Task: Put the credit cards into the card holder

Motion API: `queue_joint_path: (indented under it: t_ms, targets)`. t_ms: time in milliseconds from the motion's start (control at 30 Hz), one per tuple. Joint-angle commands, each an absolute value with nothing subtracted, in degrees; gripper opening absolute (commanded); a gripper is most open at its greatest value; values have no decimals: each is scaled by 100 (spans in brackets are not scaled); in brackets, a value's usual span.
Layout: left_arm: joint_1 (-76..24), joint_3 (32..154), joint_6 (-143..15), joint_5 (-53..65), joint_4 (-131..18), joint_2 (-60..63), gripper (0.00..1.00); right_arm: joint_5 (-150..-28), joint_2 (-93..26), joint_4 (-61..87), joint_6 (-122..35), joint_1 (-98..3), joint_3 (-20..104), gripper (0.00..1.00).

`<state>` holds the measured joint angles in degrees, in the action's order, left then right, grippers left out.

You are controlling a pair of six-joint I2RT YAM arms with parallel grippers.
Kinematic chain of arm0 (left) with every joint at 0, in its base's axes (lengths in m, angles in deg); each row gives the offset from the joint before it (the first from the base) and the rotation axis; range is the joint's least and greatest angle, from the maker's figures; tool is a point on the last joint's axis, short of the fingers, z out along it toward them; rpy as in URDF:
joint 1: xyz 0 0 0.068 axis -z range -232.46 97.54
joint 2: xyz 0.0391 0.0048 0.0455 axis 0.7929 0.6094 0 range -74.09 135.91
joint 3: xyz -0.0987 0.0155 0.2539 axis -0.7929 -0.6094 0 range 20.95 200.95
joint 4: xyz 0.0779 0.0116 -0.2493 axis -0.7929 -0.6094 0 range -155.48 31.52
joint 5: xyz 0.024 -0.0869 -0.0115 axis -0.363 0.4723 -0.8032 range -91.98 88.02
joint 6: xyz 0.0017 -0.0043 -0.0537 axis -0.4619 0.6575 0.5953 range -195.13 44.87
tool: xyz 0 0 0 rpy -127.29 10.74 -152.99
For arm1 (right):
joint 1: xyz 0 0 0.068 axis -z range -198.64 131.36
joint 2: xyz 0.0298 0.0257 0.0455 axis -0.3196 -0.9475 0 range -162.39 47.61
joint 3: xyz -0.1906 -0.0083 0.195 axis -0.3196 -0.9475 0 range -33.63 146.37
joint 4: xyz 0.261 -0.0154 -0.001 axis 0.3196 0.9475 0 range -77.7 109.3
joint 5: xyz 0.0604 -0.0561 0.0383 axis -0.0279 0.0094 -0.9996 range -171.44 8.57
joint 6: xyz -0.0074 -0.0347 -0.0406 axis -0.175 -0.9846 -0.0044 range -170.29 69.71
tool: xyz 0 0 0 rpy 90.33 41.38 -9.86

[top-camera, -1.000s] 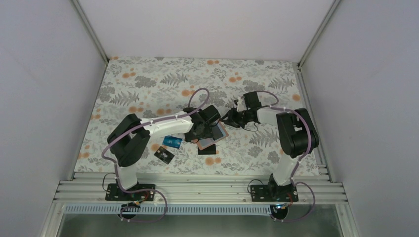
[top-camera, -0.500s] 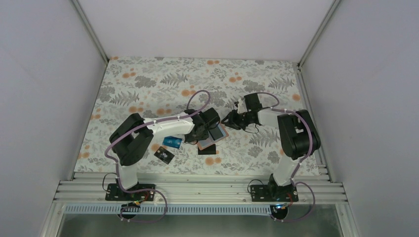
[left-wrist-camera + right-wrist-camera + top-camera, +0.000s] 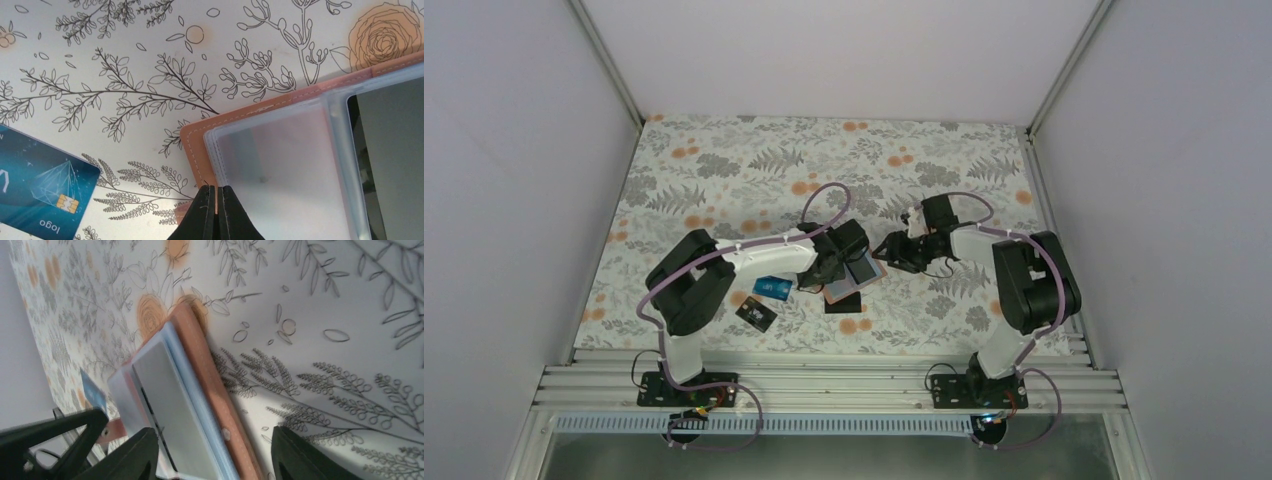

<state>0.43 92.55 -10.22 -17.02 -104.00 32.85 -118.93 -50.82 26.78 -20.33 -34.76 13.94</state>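
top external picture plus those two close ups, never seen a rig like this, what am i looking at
The wide picture looks down on two white-and-black robot arms bolted at the near edge of a floral-patterned table. The close-ups come from cameras on their wrists. Each arm ends in a two-finger tool.

On the table lies an open pinkish-tan leather card holder with clear plastic sleeves. A blue plastic credit card and two black cards lie nearby.

The left tool is shut at one edge of the holder; whether it pinches anything is unclear. The right tool is open, with a finger on either side of the holder's other edge.
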Motion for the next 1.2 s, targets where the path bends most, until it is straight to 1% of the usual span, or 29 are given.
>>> queue_joint_path:
  t_ms: [0,333,600,967,1167]
  targets:
    - [46,9351,-1112,-2003,-10374,3445,2,-11872,-4916,2881,-2256,-3516,1235,62]
    - [-155,9348,-1759,-2260,-9905,3322,2,-12462,-5310,2823,-2497,-3539,1291,62]
    - [-368,9094,-2305,-1981,-9215,3327,2,-13095,-5591,2797,-2636,-3569,1388,58]
    - [-416,8702,-2354,-1480,-8567,3309,2,-13644,-5238,2799,-2511,-3611,1430,54]
    - [-420,8700,-2371,-1376,-8483,3258,2,-13681,-5023,2768,-2317,-3706,1460,53]
